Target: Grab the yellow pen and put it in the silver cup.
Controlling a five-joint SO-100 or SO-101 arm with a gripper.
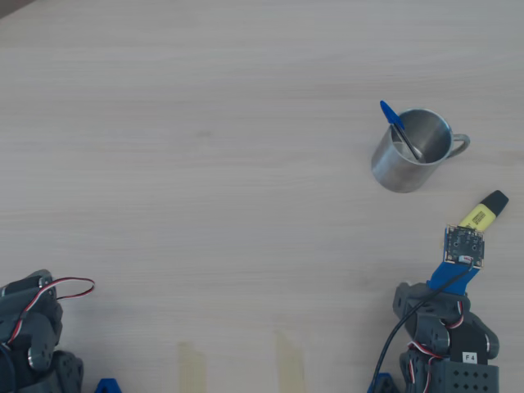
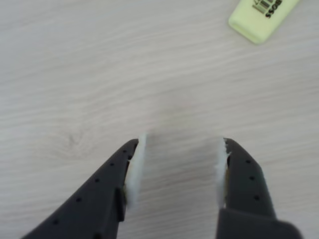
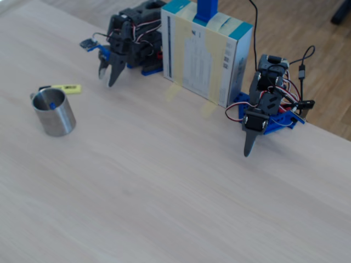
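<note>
Fingers [image 2: 138, 164] partly apart, empty; yellow pen [image 2: 261, 16] ahead, untouched.

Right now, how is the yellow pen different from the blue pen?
The yellow pen lies flat on the table, outside the silver cup; the blue pen stands tilted inside it, leaning on the rim. The yellow pen looks short and chunky with a black cap; the blue pen looks thin. Both are near the cup, and the gripper holds neither.

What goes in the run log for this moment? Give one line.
end effector: open, empty | yellow pen: on table, ungrasped | silver cup: upright, holds blue pen
</note>
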